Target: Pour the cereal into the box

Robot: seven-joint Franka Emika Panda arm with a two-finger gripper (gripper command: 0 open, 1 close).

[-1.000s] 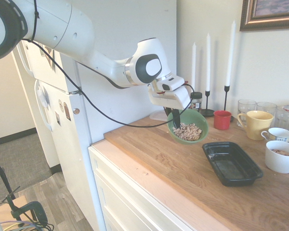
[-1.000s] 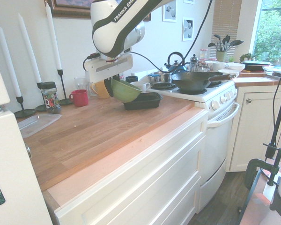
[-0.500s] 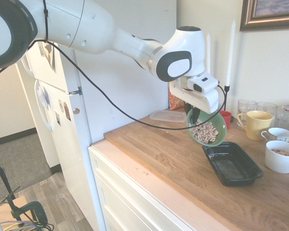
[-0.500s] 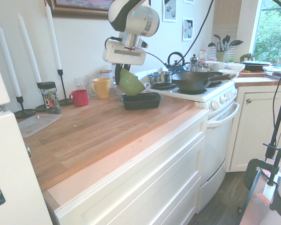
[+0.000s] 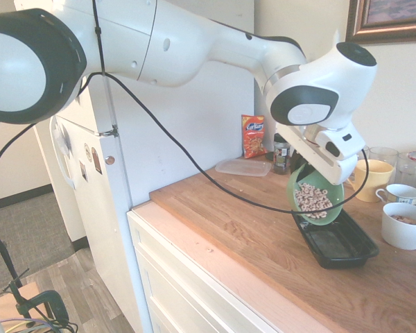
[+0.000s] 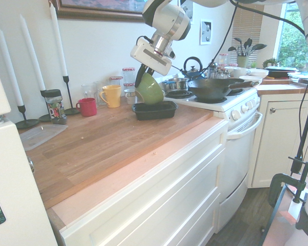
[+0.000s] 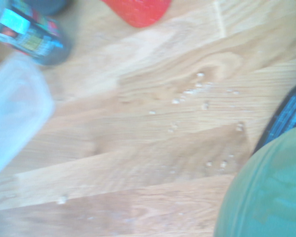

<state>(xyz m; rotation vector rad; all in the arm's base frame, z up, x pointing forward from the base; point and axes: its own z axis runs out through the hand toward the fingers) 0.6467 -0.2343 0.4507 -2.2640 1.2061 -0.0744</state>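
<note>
your gripper [image 5: 317,177] is clamped on the rim of the green bowl [image 5: 316,196], tipped steeply over the far end of the box [image 5: 340,244]. cereal [image 5: 312,198] sits inside the bowl; box looks empty, though glare hides some. the pour itself remains.

No print reads clearly; the orange snack packet [image 5: 253,136] bears lettering too small to make out.
</note>
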